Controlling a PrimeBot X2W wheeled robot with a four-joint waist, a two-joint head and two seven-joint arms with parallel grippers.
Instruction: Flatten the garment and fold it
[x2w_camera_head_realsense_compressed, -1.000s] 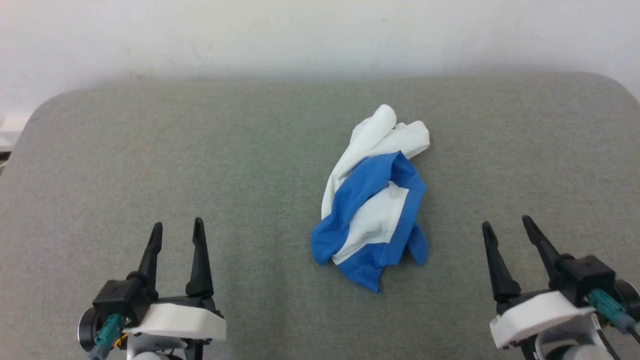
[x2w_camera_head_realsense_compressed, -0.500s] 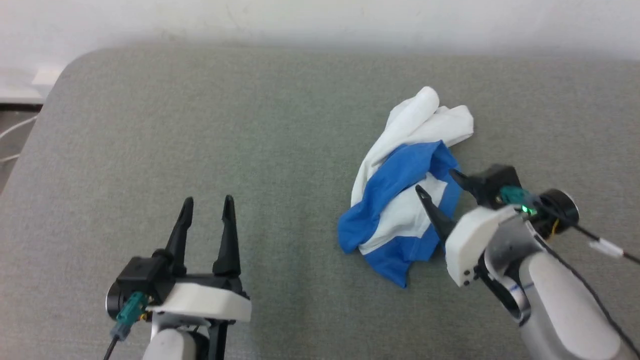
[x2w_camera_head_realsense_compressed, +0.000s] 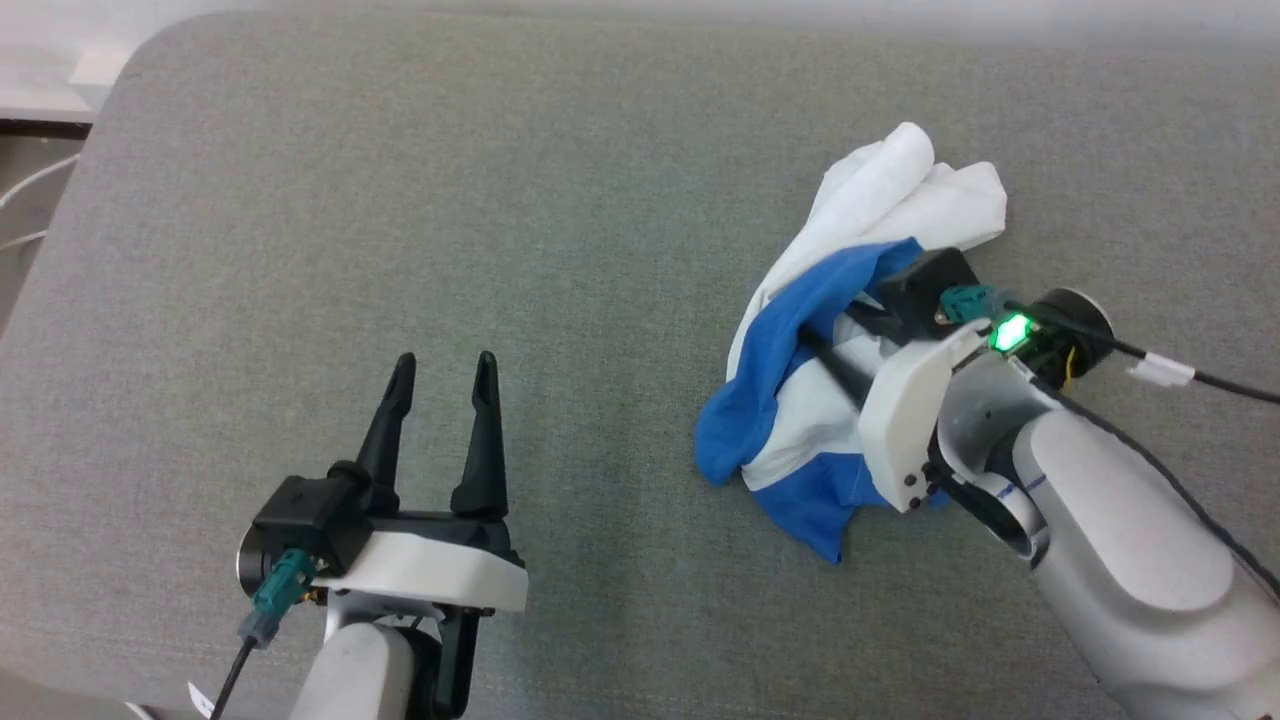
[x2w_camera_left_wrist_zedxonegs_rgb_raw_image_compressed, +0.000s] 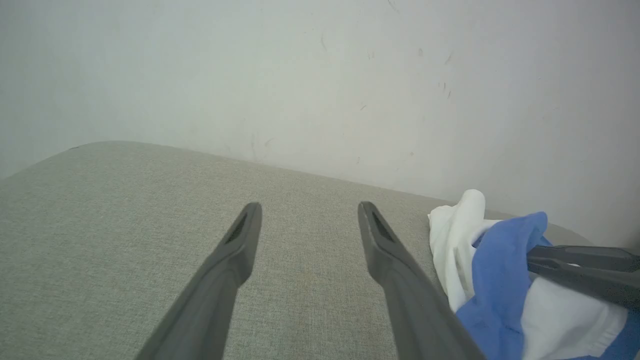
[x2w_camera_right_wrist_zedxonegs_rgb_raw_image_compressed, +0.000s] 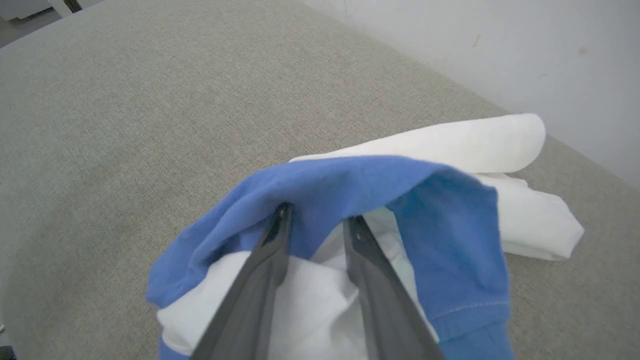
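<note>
The garment (x2w_camera_head_realsense_compressed: 790, 330) lies crumpled in a heap on the grey padded table (x2w_camera_head_realsense_compressed: 500, 200), right of centre, white with a broad blue band. My right gripper (x2w_camera_head_realsense_compressed: 835, 325) reaches into the heap from the right. In the right wrist view its two fingertips are tucked under the raised blue fold of the garment (x2w_camera_right_wrist_zedxonegs_rgb_raw_image_compressed: 350, 185). The right gripper (x2w_camera_right_wrist_zedxonegs_rgb_raw_image_compressed: 318, 217) stands partly open with white cloth in the gap. My left gripper (x2w_camera_head_realsense_compressed: 446, 360) hovers open and empty over bare table, well left of the heap. The left wrist view shows the left gripper (x2w_camera_left_wrist_zedxonegs_rgb_raw_image_compressed: 310, 207), the garment (x2w_camera_left_wrist_zedxonegs_rgb_raw_image_compressed: 500, 260) and the right gripper (x2w_camera_left_wrist_zedxonegs_rgb_raw_image_compressed: 532, 262).
A pale wall (x2w_camera_left_wrist_zedxonegs_rgb_raw_image_compressed: 300, 75) runs along the table's far edge. The table's rounded left corner (x2w_camera_head_realsense_compressed: 110, 90) drops off to floor with a white cable (x2w_camera_head_realsense_compressed: 30, 190). Bare grey surface surrounds the heap on all sides.
My right arm swung in from the lower right and pushed its fingers into the garment, with the gap between them narrowing. The head camera tilted down and shifted. The heap kept its place.
</note>
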